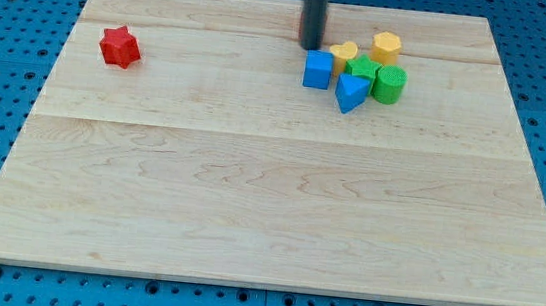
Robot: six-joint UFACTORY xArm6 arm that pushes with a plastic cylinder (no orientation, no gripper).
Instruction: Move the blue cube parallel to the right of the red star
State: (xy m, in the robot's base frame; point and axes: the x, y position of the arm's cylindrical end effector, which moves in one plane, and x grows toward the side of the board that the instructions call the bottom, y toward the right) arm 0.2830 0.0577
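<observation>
Blue perforated panel surrounds a pale wooden bench point(268, 203), which fills most of the camera view and carries every block on its upper band.

Item one, far to the view's left of my tip: the red star point(119, 47) sits alone near the bench's upper-left area, well apart from everything else. It is the reference mark for the task and appears undisturbed.

Item two: my tip point(310, 47) stands on the bench near the view's top centre, at the end of a straight dark rod. No hand is fitted, so there is nothing to open, close or grip with; the rod can only push.

Item three: the blue cube point(318, 70), the task's object, lies just below my tip and slightly to its right. Whether rod and cube touch cannot be settled from this angle; they look barely apart.

Item four, right of my tip: a tight cluster. A yellow block point(344, 53), possibly heart-shaped, sits against the cube's upper-right corner. A blue triangular block point(351, 93) lies below it, a green block point(364, 67) behind that, a green cylinder point(389, 85) beside them, and a yellow block of hexagonal outline point(387, 46) at the top right.

Assessment: the cube is well short of its place beside the star. My tip probably needs to get round to the cube's right face, which the cluster crowds, before a clean leftward push is possible.
</observation>
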